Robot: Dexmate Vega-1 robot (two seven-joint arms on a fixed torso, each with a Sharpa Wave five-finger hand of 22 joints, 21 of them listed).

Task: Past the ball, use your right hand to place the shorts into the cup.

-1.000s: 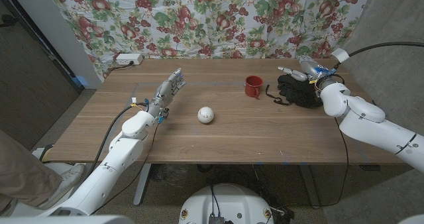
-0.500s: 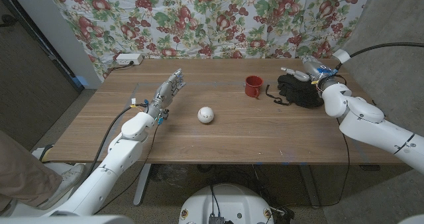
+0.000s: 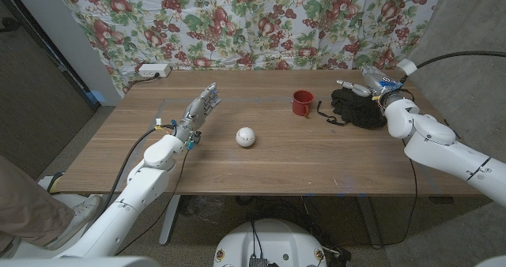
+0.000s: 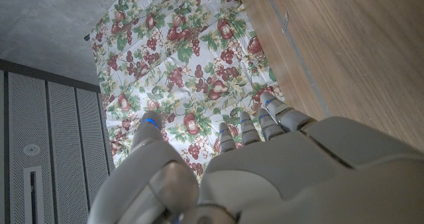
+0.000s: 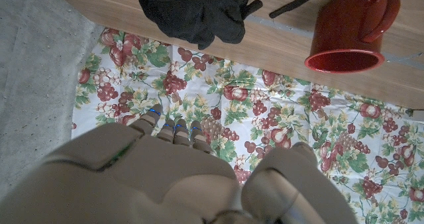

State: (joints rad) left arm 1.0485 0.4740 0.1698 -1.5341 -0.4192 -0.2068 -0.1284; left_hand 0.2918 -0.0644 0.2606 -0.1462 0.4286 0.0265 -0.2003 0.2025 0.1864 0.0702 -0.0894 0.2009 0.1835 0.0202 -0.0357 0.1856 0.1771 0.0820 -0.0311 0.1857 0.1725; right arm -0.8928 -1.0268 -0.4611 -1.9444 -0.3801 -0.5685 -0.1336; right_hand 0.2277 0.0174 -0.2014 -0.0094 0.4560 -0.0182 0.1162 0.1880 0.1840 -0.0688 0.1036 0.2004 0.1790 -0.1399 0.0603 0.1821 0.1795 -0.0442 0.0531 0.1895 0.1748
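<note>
R hand (image 3: pixel 365 88) hovered w/ its fingers (image 3: pixel 345 84) stretched out and a little apart, nothing in them. In the R wrist view that hand (image 5: pixel 165 177) showed from the back, fingertips (image 5: pixel 173 128) loose and empty. Just under and beside those fingers lay the crumpled black fabric shorts (image 3: pixel 356 107) on the wooden table (image 3: pixel 277 152), not touched as far as the head view showed; the wrist view had the same black bundle (image 5: pixel 192 8) w/ its drawstring trailing off toward the cup. Beyond the fingertips, on the far side of the shorts from the R arm, stood the red enamel mug-style cup (image 3: pixel 302 103), upright, near the shorts but apart; its open mouth and handle showed in the wrist view (image 5: pixel 351 32). Further on past the cup, towards the L arm, sat the small white ball (image 3: pixel 246 137), well apart from both cup and shorts.

L hand (image 3: pixel 198 110) hovered over the table w/ fingers straight, close together, holding nothing; L wrist view showed its back (image 4: pixel 265 177) and extended fingers (image 4: pixel 246 128) over the table edge. Ball lay near it, not touching.

Behind the table hung a floral fruit-print cloth (image 3: pixel 237 22); a white power strip (image 3: pixel 152 70) sat at the far corner beyond the L fingers.
</note>
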